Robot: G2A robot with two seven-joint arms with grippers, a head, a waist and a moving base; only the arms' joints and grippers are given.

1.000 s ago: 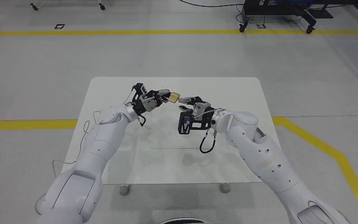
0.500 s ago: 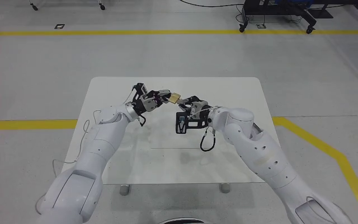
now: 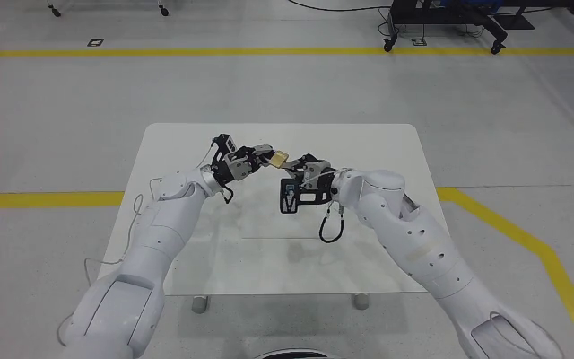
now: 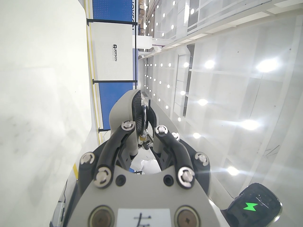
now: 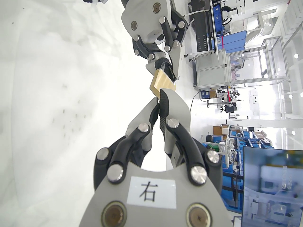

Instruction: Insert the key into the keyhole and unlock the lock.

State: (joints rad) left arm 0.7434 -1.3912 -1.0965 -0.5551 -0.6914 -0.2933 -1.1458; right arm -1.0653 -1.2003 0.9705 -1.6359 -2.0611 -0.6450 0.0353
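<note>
A small brass padlock (image 3: 279, 157) hangs in the air over the middle of the white table (image 3: 179, 144). My left gripper (image 3: 266, 153) is shut on it. In the left wrist view the metal shackle (image 4: 143, 119) sits pinched between the ribbed pads of the left gripper (image 4: 142, 105). My right gripper (image 3: 294, 165) is just to the right of the lock, its tips touching the lock's end face. In the right wrist view the right gripper (image 5: 161, 96) is shut on a thin key that is mostly hidden, pressed against the brass body (image 5: 162, 85) held by the left gripper (image 5: 167, 68).
A black cable loop (image 3: 330, 229) hangs from the right forearm above the table. The tabletop (image 5: 47, 72) below both grippers is bare white with faint specks. Yellow floor tape (image 3: 54, 199) runs past the table's sides.
The right gripper has moved left, closing the gap until its tips meet the padlock. The left gripper and lock have stayed in place.
</note>
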